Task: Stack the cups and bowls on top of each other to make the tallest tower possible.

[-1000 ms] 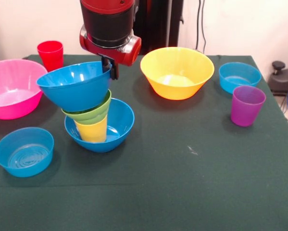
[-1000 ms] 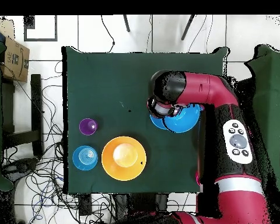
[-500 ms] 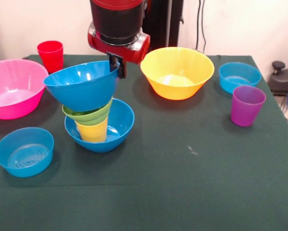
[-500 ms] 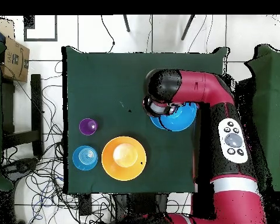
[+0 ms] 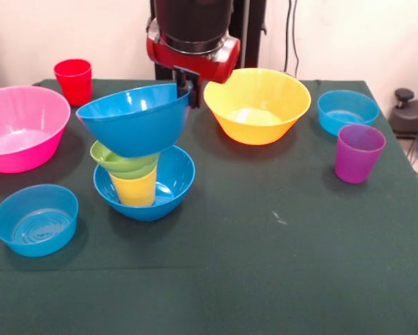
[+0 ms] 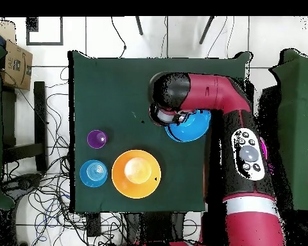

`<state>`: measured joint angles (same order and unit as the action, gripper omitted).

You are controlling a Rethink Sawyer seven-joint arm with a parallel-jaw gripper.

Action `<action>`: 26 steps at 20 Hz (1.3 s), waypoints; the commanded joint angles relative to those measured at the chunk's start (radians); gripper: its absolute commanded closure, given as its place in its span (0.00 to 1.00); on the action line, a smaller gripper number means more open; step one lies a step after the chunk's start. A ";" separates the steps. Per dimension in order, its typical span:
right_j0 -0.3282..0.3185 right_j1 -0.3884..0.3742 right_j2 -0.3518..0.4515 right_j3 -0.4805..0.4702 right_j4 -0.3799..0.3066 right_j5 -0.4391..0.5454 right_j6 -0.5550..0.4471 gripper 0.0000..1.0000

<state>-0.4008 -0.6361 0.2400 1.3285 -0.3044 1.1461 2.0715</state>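
The claw (image 5: pixel 185 93) pinches the right rim of a deep blue bowl (image 5: pixel 133 118), holding it slightly tilted above the tower (image 5: pixel 142 178). That stack lies just below and a little left of the claw: green bowl (image 5: pixel 119 159) on yellow cup (image 5: pixel 136 188) in a blue base bowl (image 5: pixel 168 183). The held bowl seems to touch the green one. The green cloth table (image 5: pixel 264 265) lies open nearby; the purple cup (image 5: pixel 359 152) waits far right.

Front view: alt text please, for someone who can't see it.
The gripper holds a deep blue bowl by its rim over a stack: lime green bowl on a yellow cup standing in another blue bowl. Around it on the green table sit pink, yellow-orange and light-blue bowls, plus red and purple cups.
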 commanded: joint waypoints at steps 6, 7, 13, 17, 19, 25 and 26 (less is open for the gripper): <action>0.026 0.000 0.024 0.021 0.007 0.018 -0.022 1.00; 0.023 -0.005 0.023 0.025 0.007 0.019 -0.027 1.00; 0.004 -0.032 0.021 0.023 0.007 0.059 -0.060 1.00; -0.010 -0.018 0.021 0.014 -0.003 0.056 -0.079 1.00; -0.017 -0.011 0.020 0.019 -0.011 0.037 -0.086 1.00; -0.044 -0.011 0.019 0.053 -0.027 -0.009 -0.110 1.00; -0.047 -0.012 0.020 0.058 -0.028 -0.015 -0.113 1.00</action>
<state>-0.4261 -0.6722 0.2400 1.3285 -0.2907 1.1464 2.0715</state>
